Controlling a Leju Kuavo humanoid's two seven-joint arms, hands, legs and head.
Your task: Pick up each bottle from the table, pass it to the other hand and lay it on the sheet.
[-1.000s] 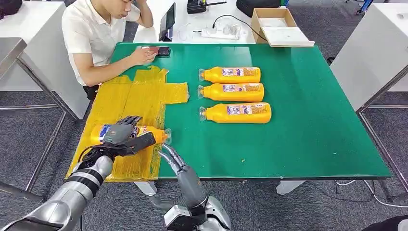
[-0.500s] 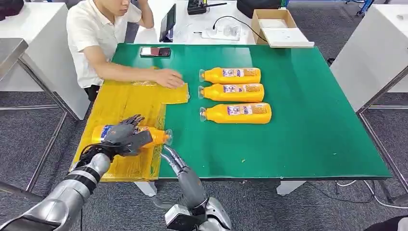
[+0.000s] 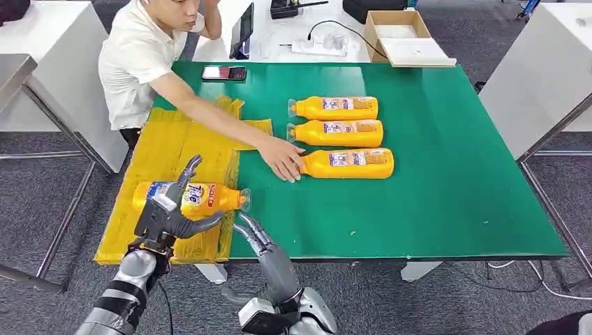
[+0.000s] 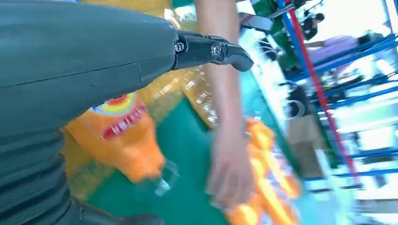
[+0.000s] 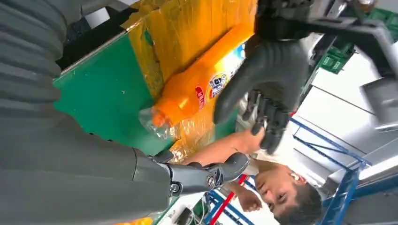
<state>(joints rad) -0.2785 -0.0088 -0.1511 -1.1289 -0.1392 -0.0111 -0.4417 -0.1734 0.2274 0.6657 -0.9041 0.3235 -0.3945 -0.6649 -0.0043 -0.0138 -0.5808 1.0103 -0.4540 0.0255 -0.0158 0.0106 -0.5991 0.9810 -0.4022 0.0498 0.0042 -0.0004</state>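
Note:
An orange bottle [image 3: 199, 197] lies on its side on the yellow sheet [image 3: 167, 150], cap toward the green table [image 3: 433, 209]. My left hand [image 3: 167, 213] hovers just in front of it with fingers spread, holding nothing. My right hand [image 3: 251, 234] stands at the table's front edge, fingers extended and empty. Three more orange bottles [image 3: 336, 132] lie in a row at mid-table. In the right wrist view the bottle [image 5: 202, 89] rests on the sheet [image 5: 187, 28] beside my left hand [image 5: 272, 79]. The left wrist view has the bottle [image 4: 122, 140] below my fingers [image 4: 211, 49].
A person seated at the far left corner reaches across the sheet; their hand [image 3: 283, 159] touches the cap end of the nearest bottle [image 3: 349, 162]. A phone [image 3: 224, 72] lies at the table's far edge. A cardboard box [image 3: 405, 35] sits behind it.
My left hand rose from over the bottle and turned, fingers staying open. The person's arm swept from the sheet to the nearest bottle in the row.

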